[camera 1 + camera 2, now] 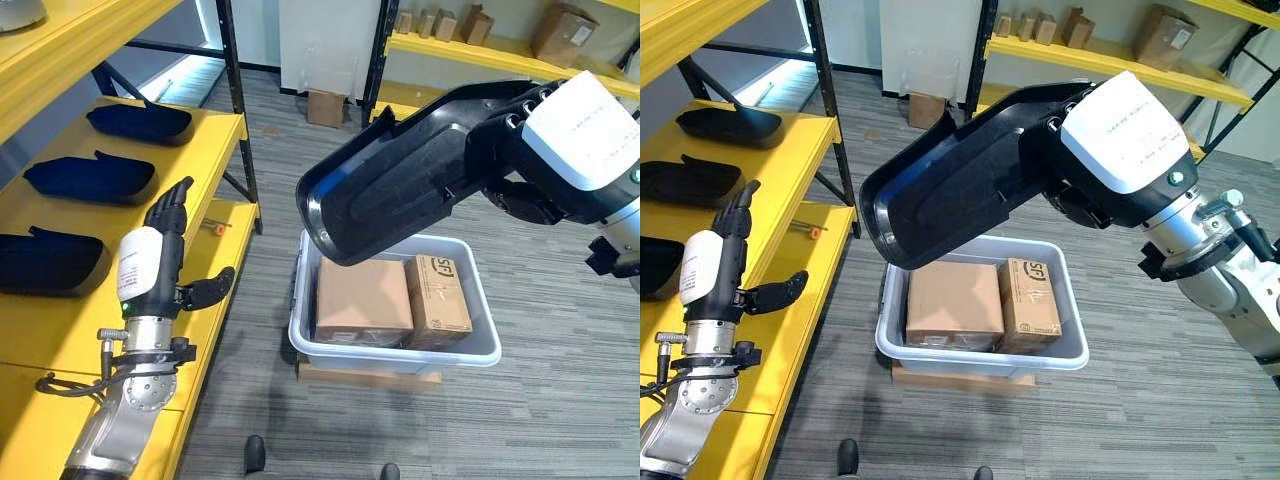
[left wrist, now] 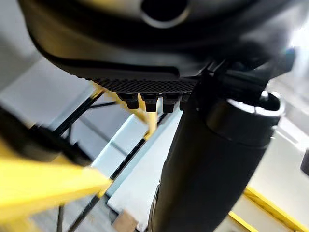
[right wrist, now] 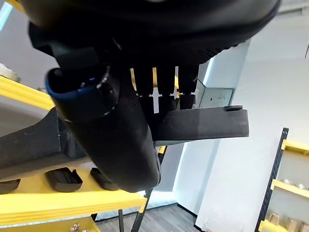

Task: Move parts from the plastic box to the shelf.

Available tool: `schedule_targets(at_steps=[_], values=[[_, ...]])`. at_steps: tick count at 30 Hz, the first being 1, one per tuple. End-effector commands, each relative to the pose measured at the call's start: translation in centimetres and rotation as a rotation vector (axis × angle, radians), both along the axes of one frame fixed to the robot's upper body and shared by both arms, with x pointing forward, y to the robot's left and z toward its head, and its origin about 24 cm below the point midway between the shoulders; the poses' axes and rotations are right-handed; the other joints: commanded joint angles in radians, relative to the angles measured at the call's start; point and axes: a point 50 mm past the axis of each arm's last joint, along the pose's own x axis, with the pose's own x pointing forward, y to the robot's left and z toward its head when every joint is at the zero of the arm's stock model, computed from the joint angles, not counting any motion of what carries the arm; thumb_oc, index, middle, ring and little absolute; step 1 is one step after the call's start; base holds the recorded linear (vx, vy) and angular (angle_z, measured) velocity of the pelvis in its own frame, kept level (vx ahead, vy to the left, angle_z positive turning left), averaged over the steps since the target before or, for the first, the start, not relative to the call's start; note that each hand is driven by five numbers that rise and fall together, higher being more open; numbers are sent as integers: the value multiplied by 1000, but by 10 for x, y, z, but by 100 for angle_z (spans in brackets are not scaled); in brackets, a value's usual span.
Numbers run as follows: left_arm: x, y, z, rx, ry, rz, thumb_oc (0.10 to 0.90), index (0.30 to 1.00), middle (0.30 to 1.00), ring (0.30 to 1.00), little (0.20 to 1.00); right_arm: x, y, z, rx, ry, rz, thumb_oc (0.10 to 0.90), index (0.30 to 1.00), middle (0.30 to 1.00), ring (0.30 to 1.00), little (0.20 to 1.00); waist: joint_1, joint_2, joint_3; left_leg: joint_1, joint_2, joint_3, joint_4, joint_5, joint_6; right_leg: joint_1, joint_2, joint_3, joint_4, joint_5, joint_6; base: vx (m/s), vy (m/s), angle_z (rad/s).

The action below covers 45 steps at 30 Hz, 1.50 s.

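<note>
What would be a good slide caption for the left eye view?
Right hand lifts a black part above the plastic box; open left hand moves over the yellow shelf.

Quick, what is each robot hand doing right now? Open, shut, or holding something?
Left hand: open, fingers straight, holding nothing, above the yellow shelf.
Right hand: shut on the big black part, lifted above the plastic box.

Black part (image 1: 960,190), pale grey box (image 1: 980,355), brown cartons (image 1: 953,303), yellow shelf (image 1: 215,130).
</note>
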Motion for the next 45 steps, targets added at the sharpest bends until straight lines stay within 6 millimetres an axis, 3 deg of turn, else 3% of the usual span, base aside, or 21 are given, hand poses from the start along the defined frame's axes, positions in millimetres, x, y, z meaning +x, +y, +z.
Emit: schedule_targets(at_steps=[1, 10, 25, 45], values=[[12, -22, 48, 177, -304, -108, 900, 1000, 1000, 1000, 1000, -9, -3, 51, 124, -261, 50, 400, 300, 300, 300, 300, 15, 2, -164, 124, 72, -11, -9, -139, -41, -3, -11, 37, 75, -40, 47, 14, -8, -11], [11, -34, 57, 343, -398, -127, 900, 1000, 1000, 1000, 1000, -13, 3, 54, 119, -309, 92, 400, 300, 300, 300, 300, 0, -15, -175, 133, 81, -3, -9, -148, -41, 1, -6, 44, 75, -47, 49, 7, -5, -4], [10, -61, 56, 370, -436, -248, 900, 1000, 1000, 1000, 1000, -13, 8, 56, 159, -332, 136, 400, 300, 300, 300, 300, -11, -38, -184, 142, 90, 13, -9, -155, -42, 2, 5, 59, 67, -49, 47, -1, 1, -1], [-4, -75, 80, 384, -597, -297, 900, 1000, 1000, 1000, 1000, -10, 6, 52, 188, -324, 146, 400, 300, 300, 300, 300, -6, -67, -171, 147, 95, 19, -9, -159, -39, 2, 9, 66, 69, -52, 48, -4, 2, -2]])
